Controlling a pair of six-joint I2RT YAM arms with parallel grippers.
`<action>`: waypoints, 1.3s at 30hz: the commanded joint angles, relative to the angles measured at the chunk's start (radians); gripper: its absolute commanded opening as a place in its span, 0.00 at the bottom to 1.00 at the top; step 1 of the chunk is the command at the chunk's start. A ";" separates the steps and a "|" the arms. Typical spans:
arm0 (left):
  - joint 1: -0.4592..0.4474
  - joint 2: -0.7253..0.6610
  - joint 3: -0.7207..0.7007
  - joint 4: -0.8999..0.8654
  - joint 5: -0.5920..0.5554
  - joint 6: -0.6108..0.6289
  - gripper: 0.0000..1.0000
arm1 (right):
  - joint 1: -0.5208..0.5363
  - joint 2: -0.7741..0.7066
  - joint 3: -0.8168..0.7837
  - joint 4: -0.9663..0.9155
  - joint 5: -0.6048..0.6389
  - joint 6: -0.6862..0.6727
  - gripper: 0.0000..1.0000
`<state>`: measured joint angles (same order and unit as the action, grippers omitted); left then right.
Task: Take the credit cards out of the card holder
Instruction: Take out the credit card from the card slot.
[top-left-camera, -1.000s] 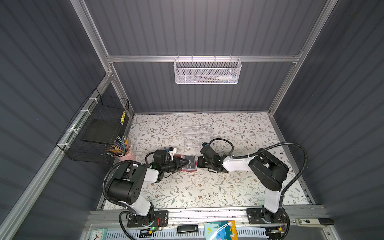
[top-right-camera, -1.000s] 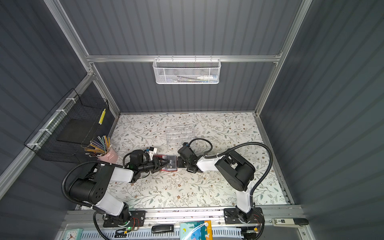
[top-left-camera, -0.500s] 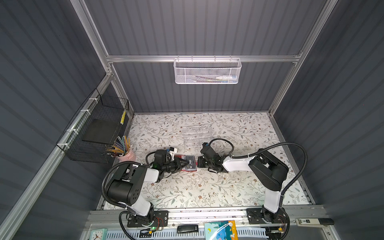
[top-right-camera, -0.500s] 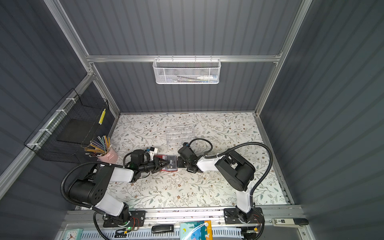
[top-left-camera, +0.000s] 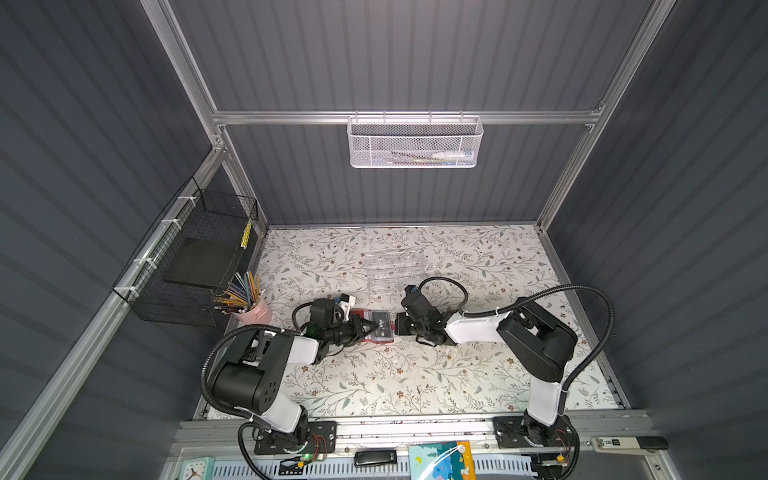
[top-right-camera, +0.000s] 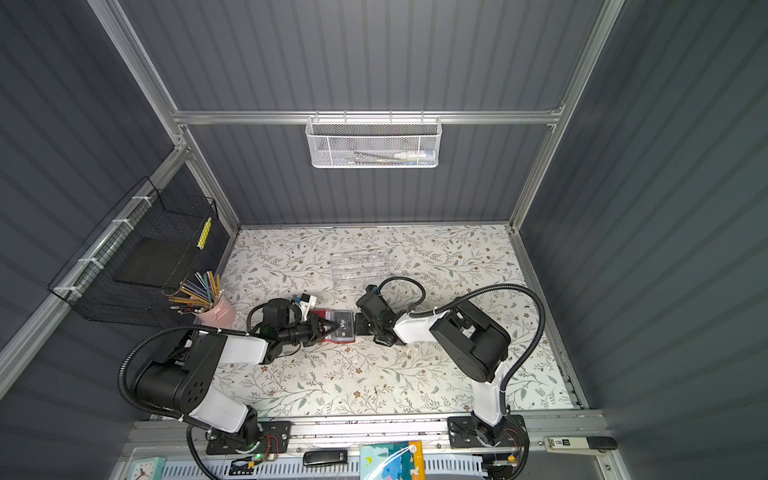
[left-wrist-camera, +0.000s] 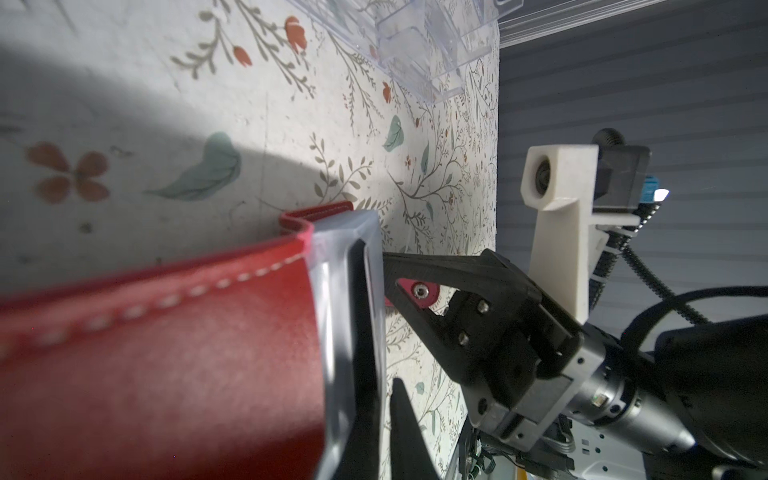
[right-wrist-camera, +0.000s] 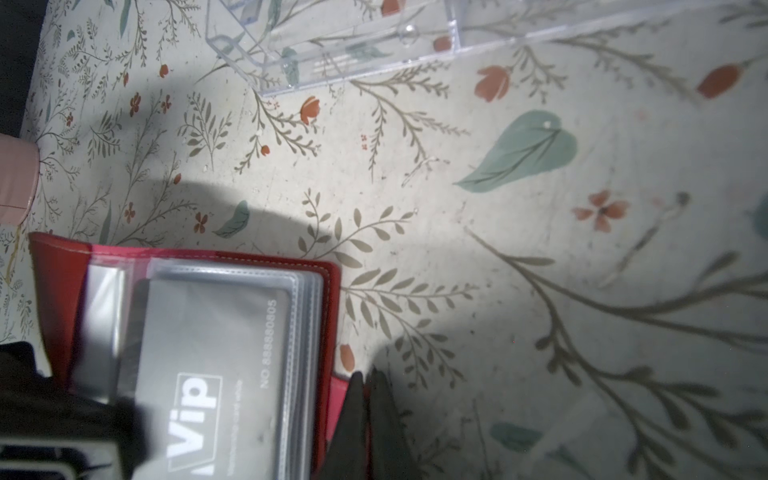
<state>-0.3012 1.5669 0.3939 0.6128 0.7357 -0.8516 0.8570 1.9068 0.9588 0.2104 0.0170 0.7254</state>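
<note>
1. We see the holder lying open on the table, near its middle and a little toward the left edge, with its clear sleeves facing up.
2. The top sleeve carries a black card with white "Vip" lettering and a line of digits. In both top views it shows as a dark patch on the red cover.
3. More sleeves lie stacked under it; we cannot tell what they hold.
4. At the card's end nearest the left edge, a darker band appears to stick out past the sleeve's seam.
5. The left gripper lies low over the holder's left half with its jaws pressed together on that end of the card. We cannot tell whether the sleeve is caught with it.
6. The right gripper reaches in from the right-edge side, and its jaws are clamped on the tab. This is the red strap with a snap button that juts from the holder's right side, close to the table.
7. The two grippers face each other across the holder, near but apart.
8. The clear organizer stands behind the holder, toward the back edge and apart from it.
9. A pink cup stands at the left edge, well apart from the holder.
</note>
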 joint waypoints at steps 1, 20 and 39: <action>-0.015 -0.024 0.028 -0.022 0.002 0.036 0.04 | -0.001 0.058 -0.040 -0.105 -0.013 0.006 0.02; -0.015 -0.065 0.052 -0.125 -0.021 0.084 0.12 | -0.006 0.061 -0.037 -0.107 -0.026 0.003 0.01; -0.015 -0.100 0.049 -0.166 -0.032 0.105 0.07 | -0.007 0.069 -0.037 -0.103 -0.034 0.005 0.01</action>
<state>-0.3073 1.4948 0.4221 0.4622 0.6975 -0.7765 0.8497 1.9076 0.9558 0.2180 -0.0013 0.7254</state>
